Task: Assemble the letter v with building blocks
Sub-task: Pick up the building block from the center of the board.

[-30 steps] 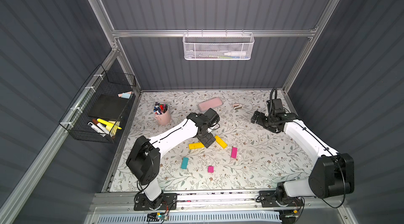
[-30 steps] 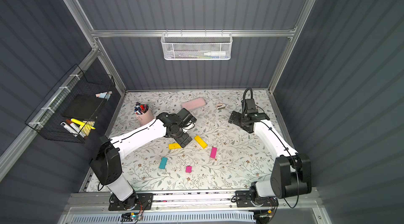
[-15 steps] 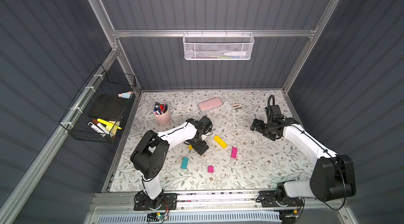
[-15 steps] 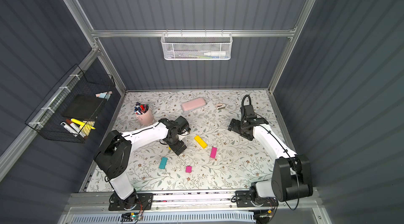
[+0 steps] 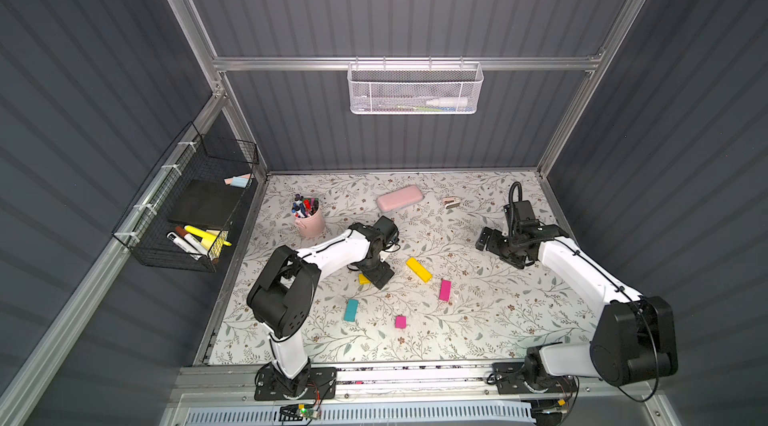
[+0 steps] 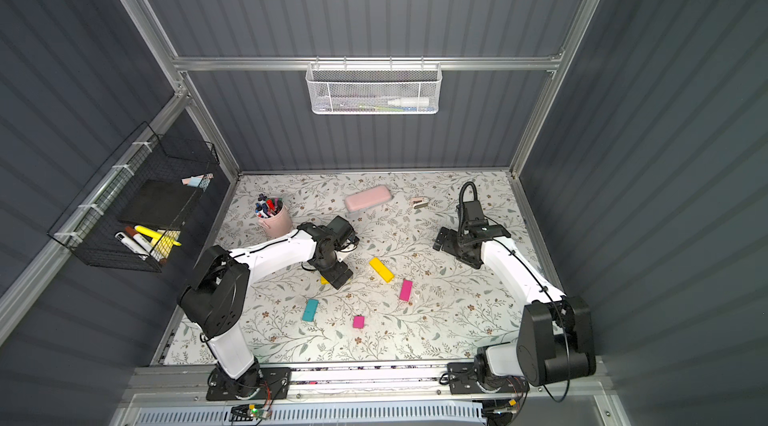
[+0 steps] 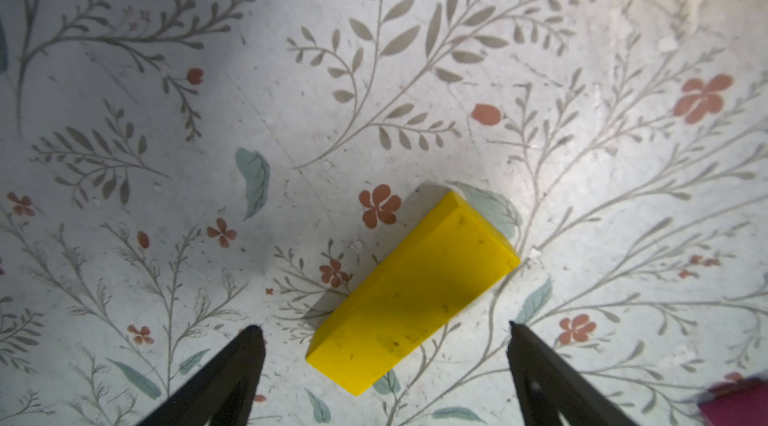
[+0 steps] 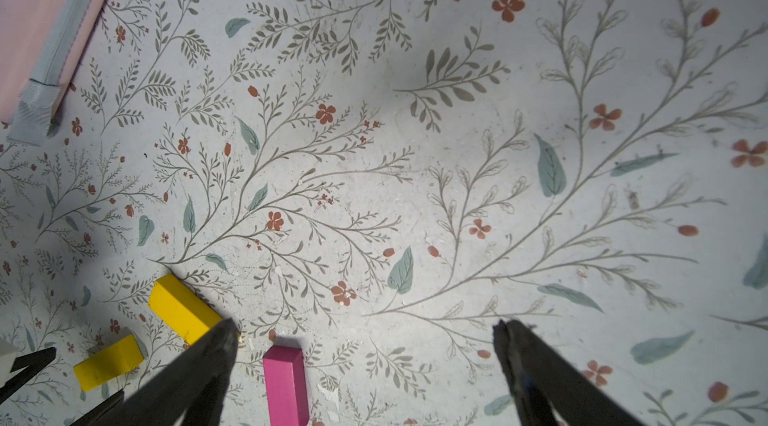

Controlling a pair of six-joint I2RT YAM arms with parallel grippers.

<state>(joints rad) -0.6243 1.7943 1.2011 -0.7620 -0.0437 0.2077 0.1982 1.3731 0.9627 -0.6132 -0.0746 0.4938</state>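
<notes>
The building blocks lie scattered and apart on the floral mat; no letter v shows. My left gripper [image 5: 376,274] [image 7: 384,326] is low over one yellow block [image 7: 411,299] [image 5: 363,278]. It is open, with its jaws either side of the block's near end and not touching it. The other yellow block [image 5: 419,269] [image 6: 381,269], the long magenta block [image 5: 444,290] [image 8: 286,386], the teal block [image 5: 351,310] and the short magenta block [image 5: 400,321] lie loose nearby. My right gripper [image 5: 484,239] [image 8: 365,326] hangs open and empty over bare mat at the right.
A pink pen cup [image 5: 309,222] stands at the back left, a pale pink case [image 5: 400,198] and a small clip [image 5: 451,202] at the back. A wire basket with markers [image 5: 187,212] hangs on the left wall, a white mesh basket [image 5: 415,89] on the back wall.
My left arm has folded down and pulled its gripper nearer and lower over the yellow block, jaws narrowing slightly. My right gripper came slightly forward, then stayed put.
</notes>
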